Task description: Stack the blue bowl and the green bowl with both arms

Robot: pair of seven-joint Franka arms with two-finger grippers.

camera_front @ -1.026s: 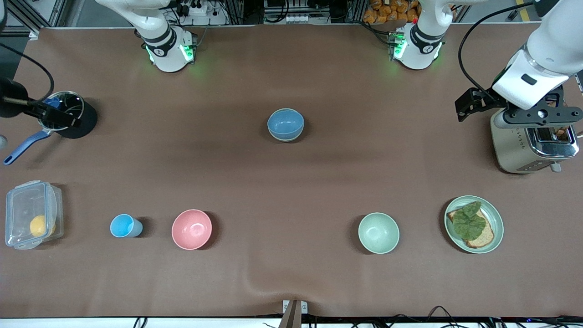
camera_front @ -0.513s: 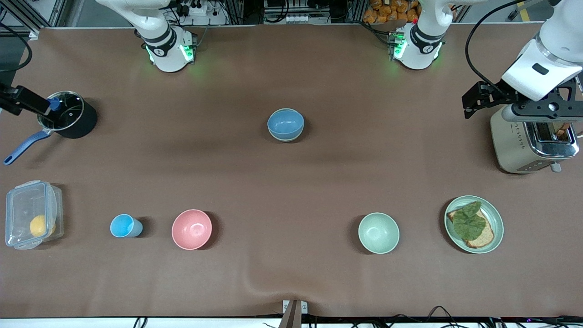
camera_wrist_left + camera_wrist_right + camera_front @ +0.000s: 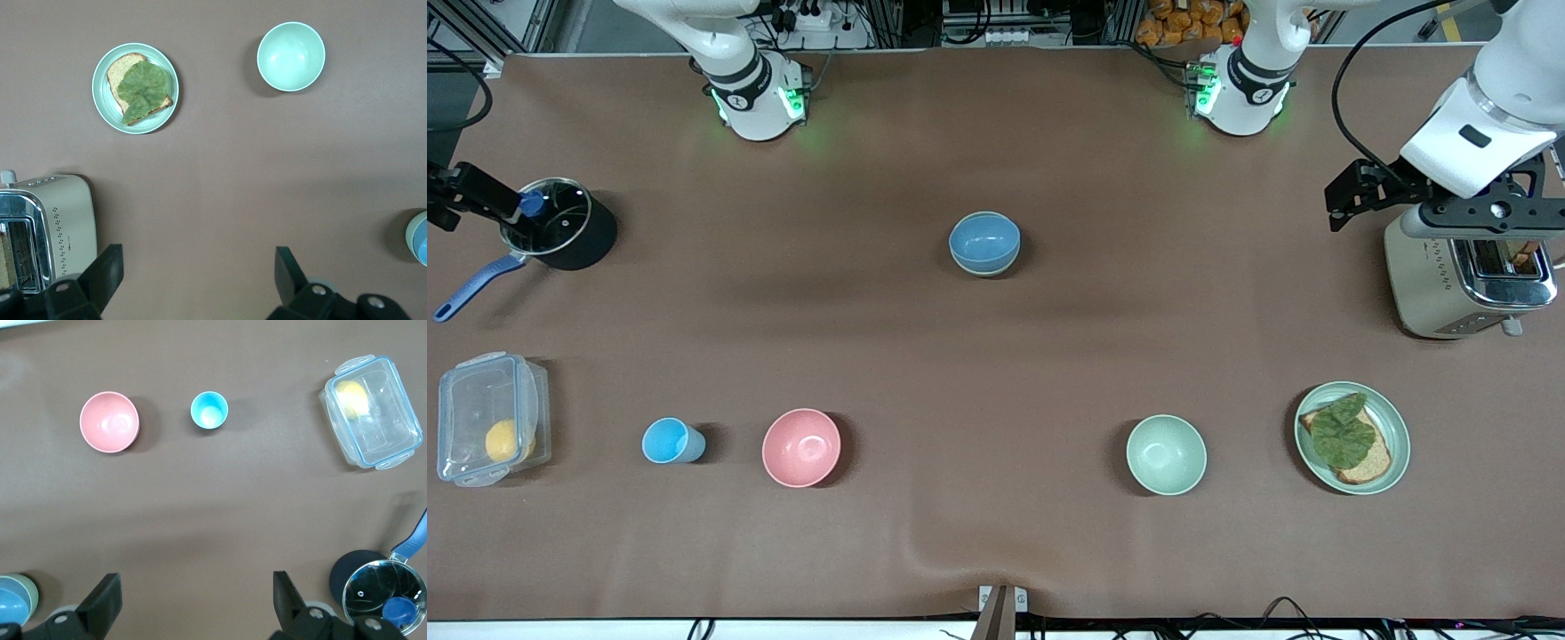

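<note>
Both grippers hang up in the air with their fingers spread wide and nothing between them: the left gripper (image 3: 193, 280) is over the steel toaster (image 3: 1469, 280) at the left arm's end of the brown table (image 3: 996, 356), and the right gripper (image 3: 193, 603) is over the table's edge just beside the black saucepan (image 3: 560, 224) at the right arm's end.

The toaster is a brushed-metal two-slot one with something brown in a slot. The clear plastic lidded box (image 3: 487, 418) holds a yellow round fruit and lies nearer the front camera than the saucepan, which has a glass lid with a blue knob and a blue handle.

A round pale green plate (image 3: 1352, 437) carries a slice of bread topped with a leaf. Beside it, toward the middle, stands a pale mint-green bowl (image 3: 1166, 454), and a round matte pink bowl (image 3: 801, 447) stands in the same row.

The round matte blue bowl (image 3: 983, 242) sits nested inside the round sage-green bowl (image 3: 1005, 265), whose rim shows around it, at mid-table, farther from the front camera than the pink bowl.

A small light-blue cup (image 3: 669, 441) stands beside the pink bowl.
</note>
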